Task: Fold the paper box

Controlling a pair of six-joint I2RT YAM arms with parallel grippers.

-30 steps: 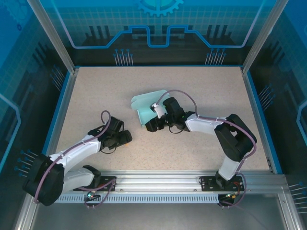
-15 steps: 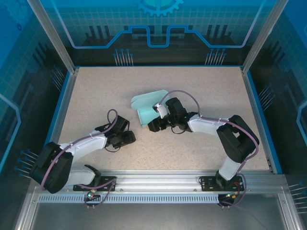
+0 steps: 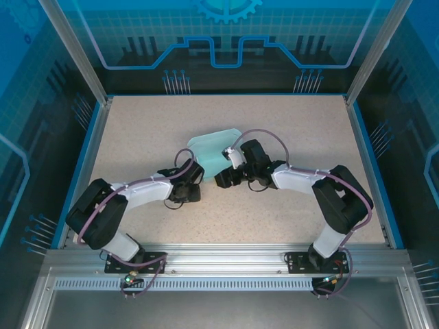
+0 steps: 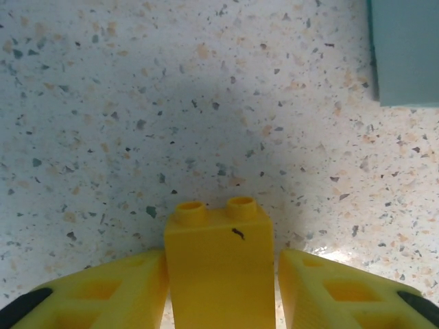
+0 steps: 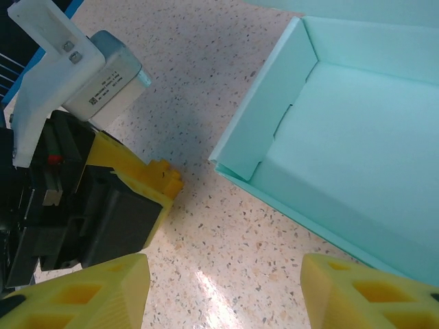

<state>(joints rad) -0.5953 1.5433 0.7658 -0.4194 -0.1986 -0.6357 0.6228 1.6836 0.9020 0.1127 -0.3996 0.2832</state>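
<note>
The paper box (image 3: pixel 212 147) is pale blue card, partly folded into an open tray with raised walls (image 5: pixel 357 157). Its corner shows top right in the left wrist view (image 4: pixel 405 48). My left gripper (image 3: pixel 195 178) sits low on the table just left of the box's near corner. A yellow studded block (image 4: pixel 218 264) stands between its fingers, touching the left one, with a thin gap at the right one. My right gripper (image 5: pixel 226 295) is open over bare table beside the box's near edge, facing the left gripper; it (image 3: pixel 221 179) holds nothing.
The speckled table (image 3: pixel 288 130) is ringed by a blue rim and metal posts. The two gripper heads are close together in front of the box. The left gripper's block tip (image 5: pixel 168 179) points toward the box's corner.
My left arm has moved a little right to the box's near corner, its jaws narrowing. The right gripper has hardly moved. The box has shifted slightly.
</note>
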